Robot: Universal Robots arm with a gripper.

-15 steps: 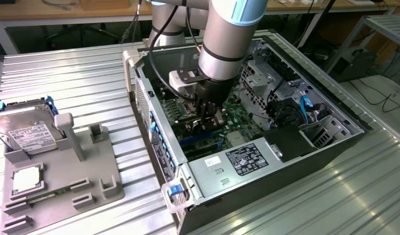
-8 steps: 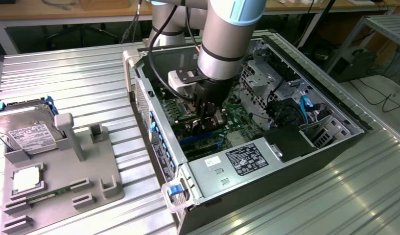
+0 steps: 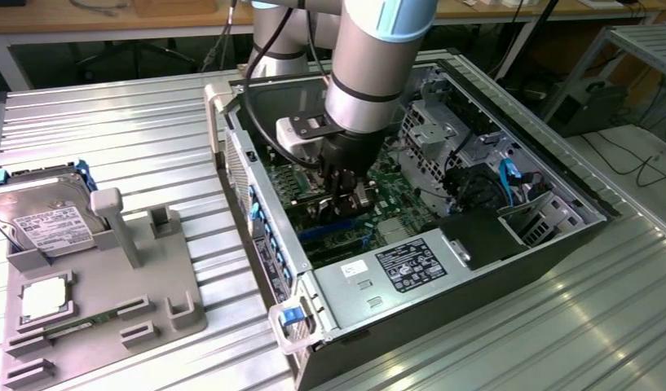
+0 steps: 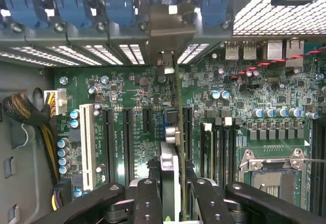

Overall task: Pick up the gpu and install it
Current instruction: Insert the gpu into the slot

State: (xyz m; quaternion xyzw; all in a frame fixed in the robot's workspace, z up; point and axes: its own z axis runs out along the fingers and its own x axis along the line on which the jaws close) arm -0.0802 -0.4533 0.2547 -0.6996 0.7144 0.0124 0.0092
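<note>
My gripper [image 3: 349, 186] reaches down into the open computer case [image 3: 550, 183], low over the green motherboard [image 4: 229, 107]. It is shut on the gpu [image 4: 171, 147], a thin dark card seen edge-on between the two black fingers [image 4: 147, 198]. The card runs between the black expansion slots [image 4: 127, 142] towards the case's rear wall. Its metal bracket end [image 4: 170, 28] sits against the rear slot openings under the blue clips [image 4: 117, 2]. Whether its lower edge is down in a slot I cannot tell. In the exterior view the gpu [image 3: 335, 213] shows as a dark shape under the gripper.
A grey parts holder [image 3: 104, 301] at the exterior view's left carries a silver hard drive [image 3: 45, 216], a processor [image 3: 46, 295] and a green memory stick [image 3: 66, 328]. Inside the case are the power supply [image 3: 403, 265], blue cables [image 3: 512, 175], a processor socket [image 4: 272, 178] and a cable bundle [image 4: 25, 112].
</note>
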